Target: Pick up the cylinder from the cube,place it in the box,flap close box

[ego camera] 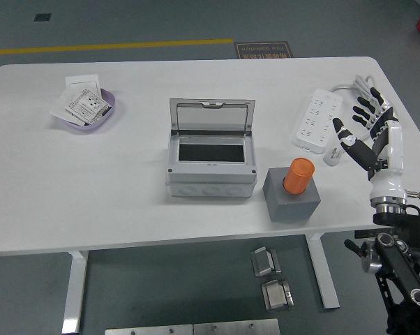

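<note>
Head view shows the right hand [369, 132] raised over the table [91, 195], fingers spread wide and holding nothing, to the right of the cube [291, 200] and apart from it. The orange cylinder [298, 176] stands upright in the grey cube. Just left of the cube sits the box [211, 162], its flap [211, 115] standing open. Behind and right of the cube lies a white power strip [318, 119]; far to its left, a purple tray [88, 112] of cards.

Bright, even light; sharp focus
</note>
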`<state>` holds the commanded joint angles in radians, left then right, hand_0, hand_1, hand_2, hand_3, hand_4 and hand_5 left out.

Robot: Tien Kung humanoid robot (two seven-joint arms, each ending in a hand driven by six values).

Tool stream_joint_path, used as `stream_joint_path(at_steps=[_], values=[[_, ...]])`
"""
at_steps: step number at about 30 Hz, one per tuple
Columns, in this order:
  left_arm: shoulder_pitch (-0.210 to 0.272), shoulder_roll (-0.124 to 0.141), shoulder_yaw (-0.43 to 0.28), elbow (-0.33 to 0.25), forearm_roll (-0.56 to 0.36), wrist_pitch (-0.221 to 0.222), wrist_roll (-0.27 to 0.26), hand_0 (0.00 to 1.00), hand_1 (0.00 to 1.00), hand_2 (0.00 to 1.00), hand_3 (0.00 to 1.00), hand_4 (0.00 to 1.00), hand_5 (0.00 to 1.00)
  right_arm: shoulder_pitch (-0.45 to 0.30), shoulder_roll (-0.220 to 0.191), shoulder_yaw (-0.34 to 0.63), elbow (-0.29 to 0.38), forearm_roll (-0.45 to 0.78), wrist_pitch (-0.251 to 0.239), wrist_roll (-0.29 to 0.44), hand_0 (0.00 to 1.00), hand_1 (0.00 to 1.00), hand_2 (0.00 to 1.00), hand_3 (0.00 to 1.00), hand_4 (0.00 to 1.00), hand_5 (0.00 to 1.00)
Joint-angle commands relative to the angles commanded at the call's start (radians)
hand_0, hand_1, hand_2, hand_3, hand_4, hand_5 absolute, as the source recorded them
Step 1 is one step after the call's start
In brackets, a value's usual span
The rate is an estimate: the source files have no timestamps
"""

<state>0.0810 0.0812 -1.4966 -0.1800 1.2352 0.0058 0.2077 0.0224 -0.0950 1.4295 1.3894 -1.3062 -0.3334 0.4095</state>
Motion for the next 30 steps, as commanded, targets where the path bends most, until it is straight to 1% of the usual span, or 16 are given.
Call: stream_joint_path(at_steps=[2, 3, 8, 9, 14, 15, 20, 21, 30], values=[[0.000, 0.001, -0.003, 0.000, 0.001, 0.000, 0.001, 0.633, 0.613, 0.571, 0.594, 0.668, 0.288, -0.002, -0.001, -0.012, -0.001, -0.002, 0.003, -0.002, 0.769, 0.761, 0.798, 0.859, 0.870, 0.169], [0.000, 0.000, -0.003, 0.000, 0.001, 0.000, 0.001, 0.633, 0.612, 0.570, 0.593, 0.668, 0.288, -0.003, -0.002, -0.017, -0.002, -0.002, 0.005, -0.003, 0.814, 0.804, 0.817, 0.863, 0.890, 0.210], [0.000, -0.002, -0.004, 0.000, 0.002, -0.001, 0.003, 0.633, 0.612, 0.570, 0.593, 0.668, 0.288, -0.009, -0.006, -0.040, -0.002, 0.005, 0.012, 0.002, 0.814, 0.804, 0.817, 0.863, 0.890, 0.210], [0.000, -0.002, -0.003, 0.000, 0.001, -0.001, 0.003, 0.633, 0.613, 0.570, 0.594, 0.668, 0.289, -0.010, -0.006, -0.044, -0.001, 0.008, 0.013, 0.004, 0.814, 0.804, 0.805, 0.827, 0.913, 0.260], [0.000, -0.002, -0.002, 0.000, 0.001, 0.000, 0.004, 0.633, 0.613, 0.570, 0.594, 0.668, 0.289, -0.016, -0.009, -0.073, -0.003, 0.020, 0.016, 0.014, 0.814, 0.804, 0.805, 0.827, 0.913, 0.260], [0.000, -0.002, -0.002, 0.000, 0.001, 0.000, 0.005, 0.633, 0.613, 0.571, 0.594, 0.668, 0.289, -0.016, -0.009, -0.080, -0.005, 0.022, 0.016, 0.015, 0.772, 0.752, 0.712, 0.757, 0.922, 0.275], [-0.001, -0.003, -0.003, 0.000, 0.004, 0.000, 0.008, 0.633, 0.613, 0.571, 0.594, 0.668, 0.289, -0.014, -0.010, -0.113, -0.029, 0.030, 0.019, 0.019, 0.772, 0.752, 0.712, 0.757, 0.922, 0.275], [-0.001, -0.003, -0.003, 0.000, 0.004, 0.000, 0.008, 0.633, 0.613, 0.571, 0.594, 0.668, 0.288, -0.012, -0.009, -0.119, -0.037, 0.030, 0.019, 0.020, 0.747, 0.716, 0.670, 0.704, 0.929, 0.281], [-0.001, -0.004, -0.002, 0.000, 0.005, -0.001, 0.009, 0.633, 0.613, 0.571, 0.594, 0.668, 0.288, 0.011, -0.003, -0.175, -0.099, 0.035, 0.018, 0.030, 0.740, 0.699, 0.659, 0.691, 0.934, 0.292]])
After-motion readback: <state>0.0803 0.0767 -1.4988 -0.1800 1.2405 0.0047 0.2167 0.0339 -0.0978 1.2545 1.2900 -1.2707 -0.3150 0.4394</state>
